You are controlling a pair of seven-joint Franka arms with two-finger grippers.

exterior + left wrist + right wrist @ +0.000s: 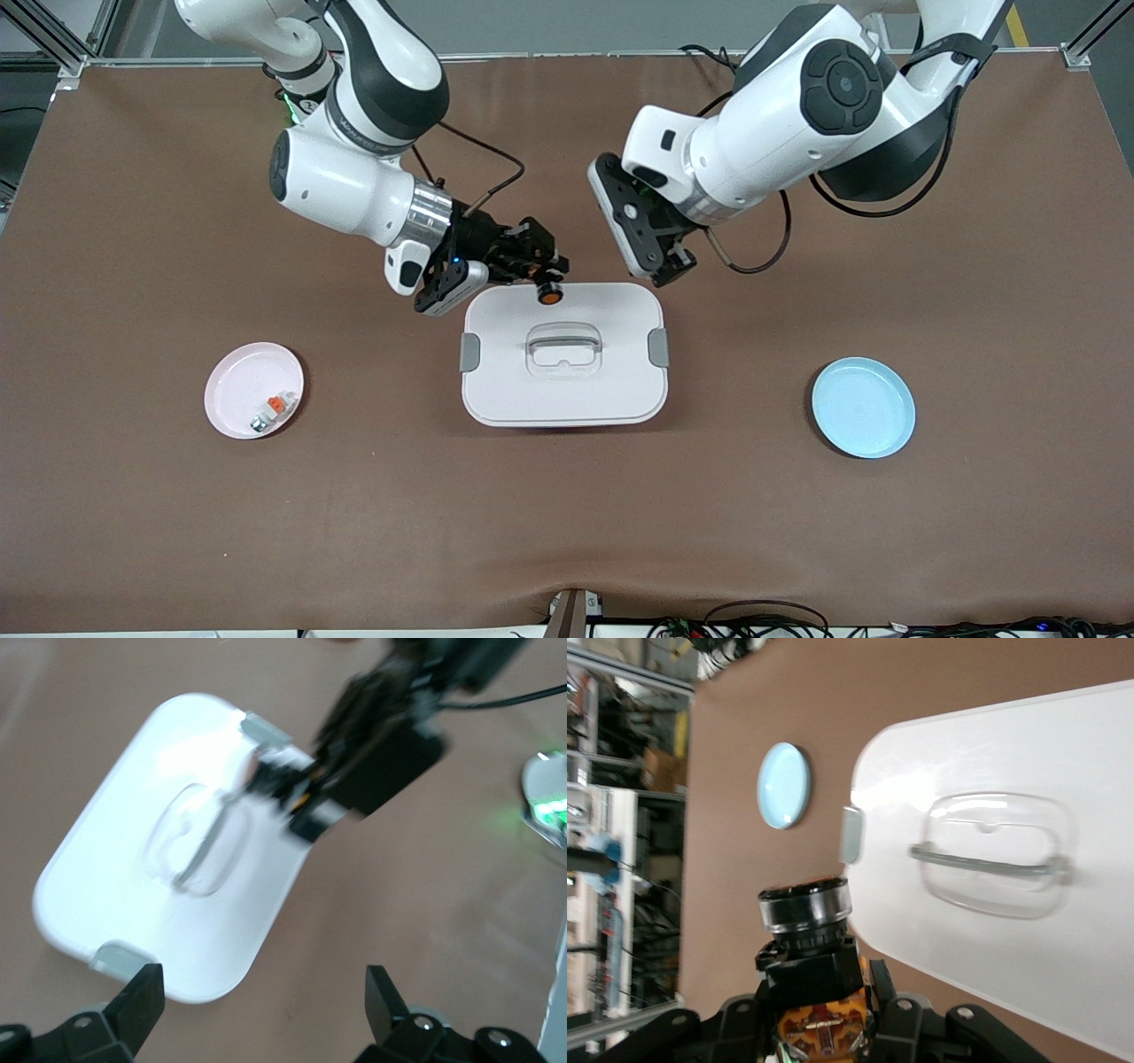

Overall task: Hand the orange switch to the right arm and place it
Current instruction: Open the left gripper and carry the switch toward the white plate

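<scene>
The orange switch [549,295] is a small round-headed part with a round orange button in a black ring. My right gripper [542,276] is shut on it and holds it over the edge of the white lidded box [532,399] that lies farthest from the front camera. In the right wrist view the switch [806,908] sits between the fingers of the right gripper [819,970]. My left gripper [666,266] is open and empty, over the table beside the box's corner toward the left arm's end. In the left wrist view its fingers [142,1001] stand wide apart.
A pink plate [232,381] at the right arm's end holds a small white-grey part with an orange tab [273,409]. A blue plate [864,408] lies at the left arm's end and also shows in the right wrist view [784,786]. The box has a grey handle [563,347].
</scene>
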